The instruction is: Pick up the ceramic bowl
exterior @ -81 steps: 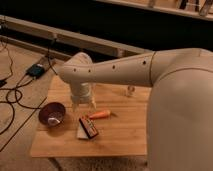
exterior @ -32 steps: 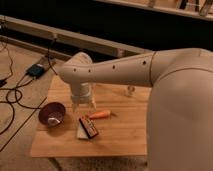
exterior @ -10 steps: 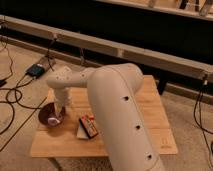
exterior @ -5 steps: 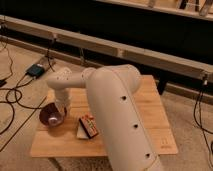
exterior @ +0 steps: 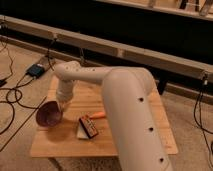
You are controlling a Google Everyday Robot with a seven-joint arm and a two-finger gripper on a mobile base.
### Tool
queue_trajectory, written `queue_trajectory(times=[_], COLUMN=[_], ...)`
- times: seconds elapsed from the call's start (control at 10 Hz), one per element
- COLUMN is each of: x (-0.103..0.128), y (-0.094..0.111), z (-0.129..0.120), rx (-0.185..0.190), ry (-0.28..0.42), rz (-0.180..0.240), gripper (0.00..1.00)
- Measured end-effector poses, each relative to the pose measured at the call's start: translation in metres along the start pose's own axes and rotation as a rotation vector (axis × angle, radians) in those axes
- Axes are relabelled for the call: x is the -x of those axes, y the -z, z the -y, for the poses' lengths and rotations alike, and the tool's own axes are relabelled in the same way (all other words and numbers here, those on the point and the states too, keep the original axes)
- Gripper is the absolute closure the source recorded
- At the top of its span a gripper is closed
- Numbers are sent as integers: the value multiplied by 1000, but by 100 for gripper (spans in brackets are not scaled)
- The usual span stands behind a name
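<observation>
Black cables [exterior: 12, 97] trail over the floor at far left, running out of view. The round, dark maroon-brown glossy ceramic bowl [exterior: 48, 114] is held tilted just above the left edge of the pale wooden table [exterior: 65, 142], its paler inside facing the camera. The gripper [exterior: 62, 106] touches the bowl's right rim; the white arm [exterior: 125, 105] covers a small part of it. Right of it lie a small dark-and-white packet [exterior: 88, 126] and an orange carrot [exterior: 98, 115], partly hidden by the arm.

dim warm light, soft blur, pincer [exterior: 63, 105] shadowed above the table [exterior: 125, 142]
</observation>
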Motion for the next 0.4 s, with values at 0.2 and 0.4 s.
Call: queue_trajectory(times=[0.2, 0.4], x=[0, 1], y=[19, 38], z=[3, 7], rx=[60, 113], ry=[-11, -17], rz=[15, 41], gripper=[100, 100])
